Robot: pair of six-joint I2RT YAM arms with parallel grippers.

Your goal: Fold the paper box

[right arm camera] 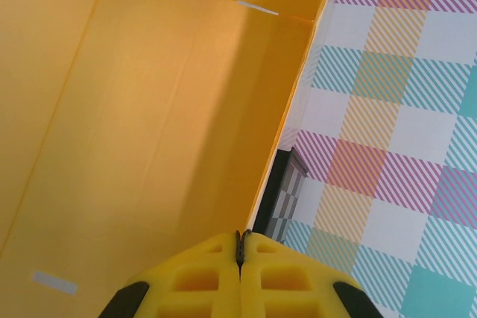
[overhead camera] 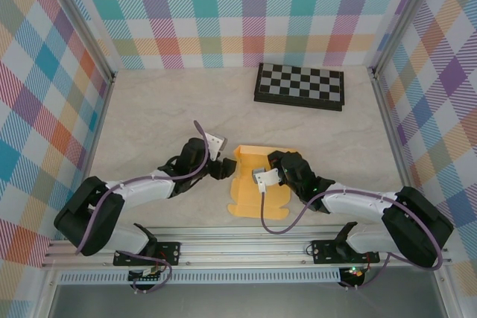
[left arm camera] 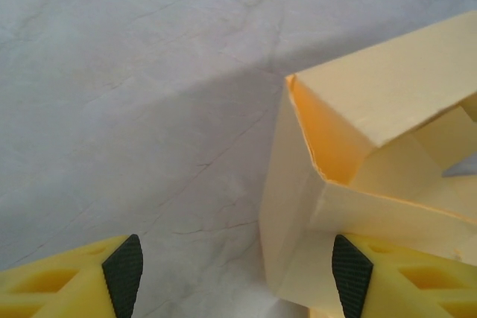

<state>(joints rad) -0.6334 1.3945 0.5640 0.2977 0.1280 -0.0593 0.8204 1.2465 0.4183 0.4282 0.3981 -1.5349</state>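
You have open pale desk (overhead camera: 164, 109) left of the half-folded yellow-orange cardboard box (overhead camera: 246, 193); the black-and-white checkerboard (overhead camera: 299, 86) blocks the far right, well apart.

A: The paper box (left arm camera: 350, 102) looks like thin matt card, smooth, with crisp creases.

B: And the table (left arm camera: 134, 87)?

A: Pale and dull, with faint veins, like smooth marble.

B: The left gripper (left arm camera: 237, 281) and right gripper (right arm camera: 241, 247) are moulded yellow plastic with a satin finish. The pads (left arm camera: 124, 272) are black and finely grained.

A: At the bottom of the top view, the rail (overhead camera: 246, 237) is bare brushed metal. The checkerboard (overhead camera: 299, 86), upper right, has a slight sheen.
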